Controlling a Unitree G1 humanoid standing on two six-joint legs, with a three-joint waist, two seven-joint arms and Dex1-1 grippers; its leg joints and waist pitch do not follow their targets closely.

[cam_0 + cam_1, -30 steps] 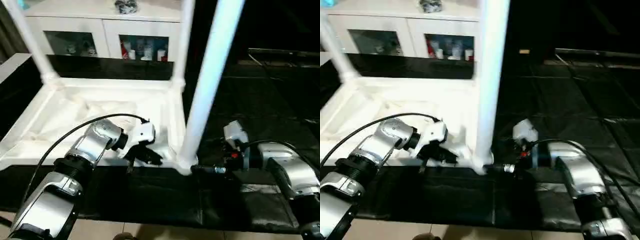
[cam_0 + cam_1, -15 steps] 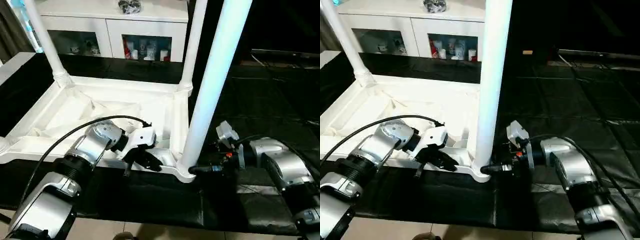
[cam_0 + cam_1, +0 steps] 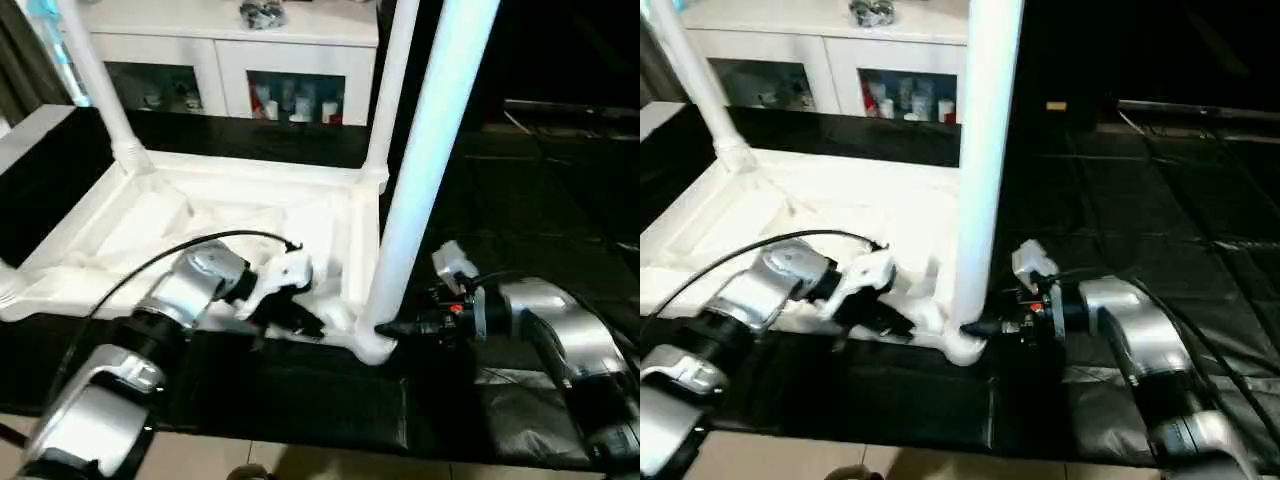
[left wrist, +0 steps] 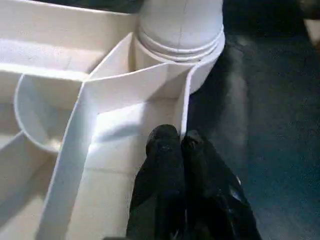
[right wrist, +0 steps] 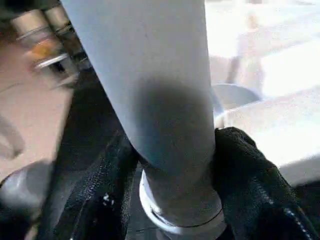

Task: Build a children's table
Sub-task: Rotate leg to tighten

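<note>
We clamp the right end effector (image 5: 170,165) low on the stiff, smooth leg (image 3: 420,190); left end effector (image 4: 172,142) together.

You see white tabletop (image 3: 230,215), white legs (image 3: 425,160). Black sheet (image 3: 1140,200) covers work table. Your forearms silver (image 3: 185,290), hand fingers black (image 4: 165,165). Cabinet (image 3: 215,45) white, glass doors.

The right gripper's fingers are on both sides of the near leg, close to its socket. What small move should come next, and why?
Probably the right gripper should finish closing on the near leg and twist or press it into its corner socket. Its fingers already flank the leg just above the socket, while the left gripper, shut, rests on the tabletop beside that corner, seemingly steadying it.
</note>
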